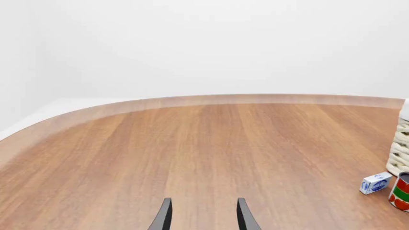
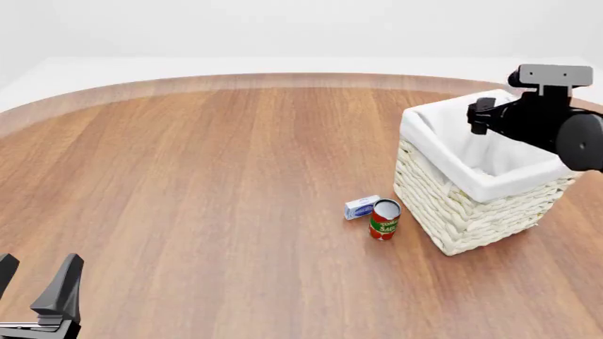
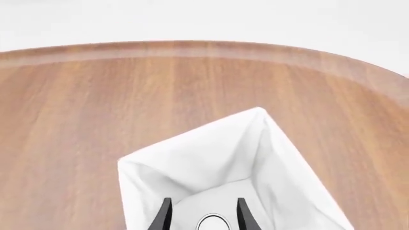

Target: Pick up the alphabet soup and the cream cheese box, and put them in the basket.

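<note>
— At the desk's [image 2: 188,176] near left edge, what do we see?
— Our left gripper [image 2: 38,286], jaws apart, holding nothing. Rightward, the cream cheese box [image 2: 362,207] lies beside a red and green can [image 2: 385,219].
— And the alphabet soup [image 3: 211,224]?
— Inside the basket [image 2: 471,205], its pale top between the right gripper's [image 3: 203,218] parted jaws; we cannot tell whether they touch it.

Round wooden bench with three things standing on it

The bench [image 2: 207,183] is brown wood with a paler curved edge. In the front view, the basket [image 2: 471,212] stands at centre right; the cream cheese box [image 2: 362,207] lies just left of it, and a red and green can [image 2: 385,219] stands upright touching the box's right end.
</note>
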